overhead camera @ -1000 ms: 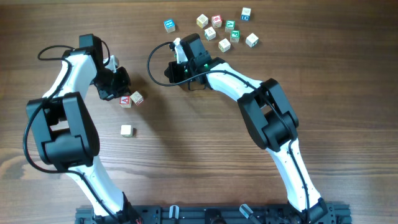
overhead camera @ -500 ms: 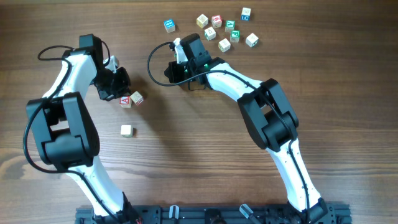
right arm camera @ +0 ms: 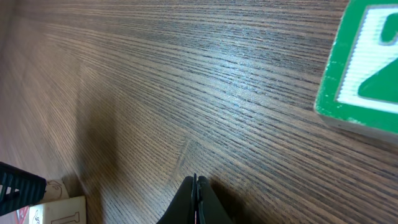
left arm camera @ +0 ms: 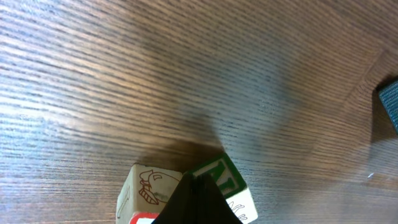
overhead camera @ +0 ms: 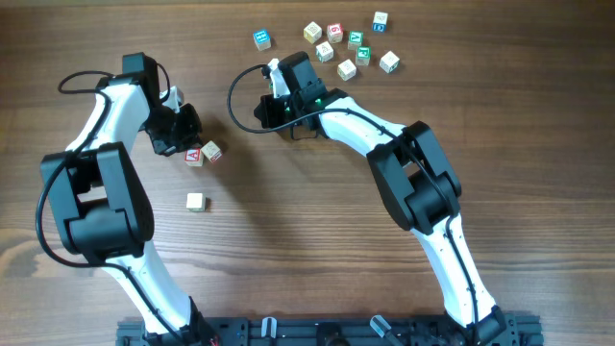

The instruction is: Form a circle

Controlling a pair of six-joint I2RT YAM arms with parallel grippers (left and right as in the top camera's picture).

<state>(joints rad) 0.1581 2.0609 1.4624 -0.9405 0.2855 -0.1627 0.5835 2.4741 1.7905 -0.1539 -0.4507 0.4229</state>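
Left gripper (overhead camera: 185,140): clenched on nothing, its dark tip low over the cube pair where the two meet.
Cube pair (overhead camera: 203,153): the ring's makings, two pale letter cubes touching side by side, left of the table's middle. The left one shows a red A on top. The left wrist view shows a green-printed face and a line drawing.
Lone cube (overhead camera: 195,201): plain pale top, nearer than the pair and well apart from it.
Right gripper (overhead camera: 270,111): fingers pressed shut, empty, over bare wood between the pair and the scatter.
Scattered cubes (overhead camera: 325,50): loose group at the far side, right of centre, printed blue, green and red.
Table (overhead camera: 307,240): dark wood grain.
Ring: not yet formed.
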